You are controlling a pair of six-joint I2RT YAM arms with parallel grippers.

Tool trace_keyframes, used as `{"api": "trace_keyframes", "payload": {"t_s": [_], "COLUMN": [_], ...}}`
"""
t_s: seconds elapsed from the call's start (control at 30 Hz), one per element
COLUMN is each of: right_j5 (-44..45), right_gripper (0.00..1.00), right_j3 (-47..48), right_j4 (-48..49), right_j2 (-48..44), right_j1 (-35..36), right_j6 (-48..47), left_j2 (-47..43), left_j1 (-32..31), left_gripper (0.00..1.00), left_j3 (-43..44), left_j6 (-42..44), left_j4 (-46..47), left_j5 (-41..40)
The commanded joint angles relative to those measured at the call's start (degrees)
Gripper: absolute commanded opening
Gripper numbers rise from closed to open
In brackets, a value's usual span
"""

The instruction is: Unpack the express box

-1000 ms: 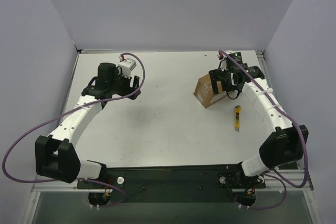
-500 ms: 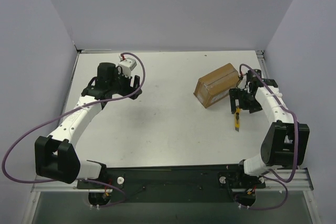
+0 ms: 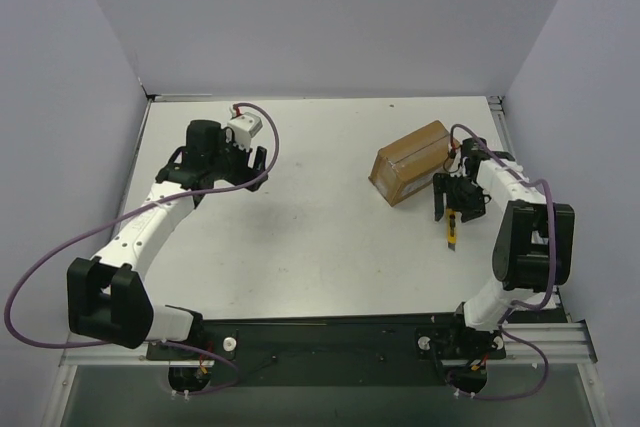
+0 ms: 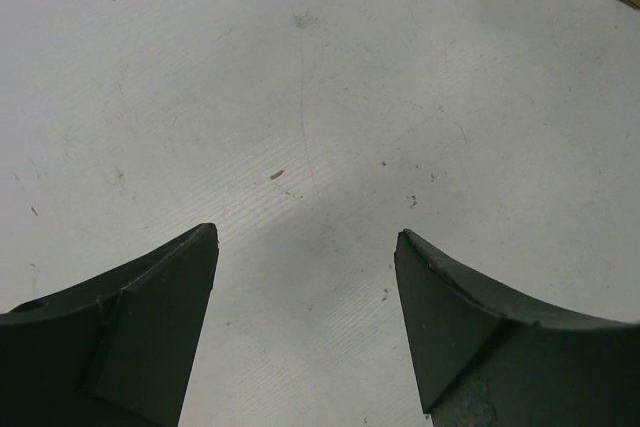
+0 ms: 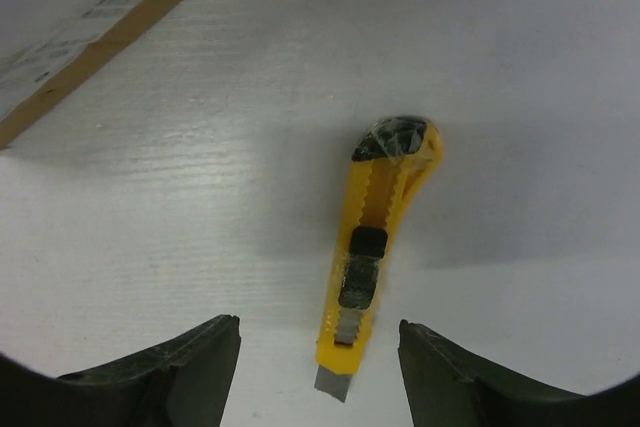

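With the express box closed and nothing unpacked, I hold my right pincer spread either side of the yellow cutter lying just beside the box, not yet gripping it, and my left pincer, also spread, well apart from the box.

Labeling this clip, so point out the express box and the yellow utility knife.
express box (image 3: 410, 160): top external view, brown top face.
yellow utility knife (image 5: 368, 245): right wrist view, black slider at mid-body.
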Motion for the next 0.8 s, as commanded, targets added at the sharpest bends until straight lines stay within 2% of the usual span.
{"api": "trace_keyframes", "payload": {"t_s": [0.0,0.2,0.4,0.47,0.57,0.63,0.7,0.77], "right_j5": [4.2,6.9,5.8,1.4,-6.0,-8.0,-13.7,-15.1], "right_gripper": [0.63,0.56,0.43,0.43,0.48,0.53,0.55,0.56], "right_j3": [0.4,1.7,3.6,3.3,2.5,1.7,1.8,2.6], "right_j4": [1.0,1.8,-0.4,-1.7,-2.9,-3.0,-3.0,-3.3], "right_j2": [3.1,8.7,11.9,11.5,10.1,9.0,7.9,7.0], "right_j1": [-0.5,-1.2,-1.0,-0.5,3.0,7.8,11.6,13.7], "right_j6": [3.0,4.5,7.0,8.6,8.9,9.5,9.5,9.1], "left_j2": [-2.5,-1.9,-1.6,-1.2,-0.6,-0.1,0.5,0.8], "left_j1": [0.5,0.6,0.5,0.6,0.6,0.5,0.5,0.5], "left_gripper": [0.81,0.81,0.81,0.81,0.81,0.81,0.81,0.81], "left_j3": [2.6,4.3,5.9,6.2,6.4,6.4,6.6,6.7], "left_j6": [4.8,8.6,10.7,11.0,11.1,11.0,11.1,11.1], "left_j4": [-1.5,-3.7,-5.0,-5.1,-4.5,-4.2,-4.1,-3.8], "left_j5": [-2.2,-4.0,-4.4,-4.0,-3.5,-3.4,-2.8,-2.6]}}
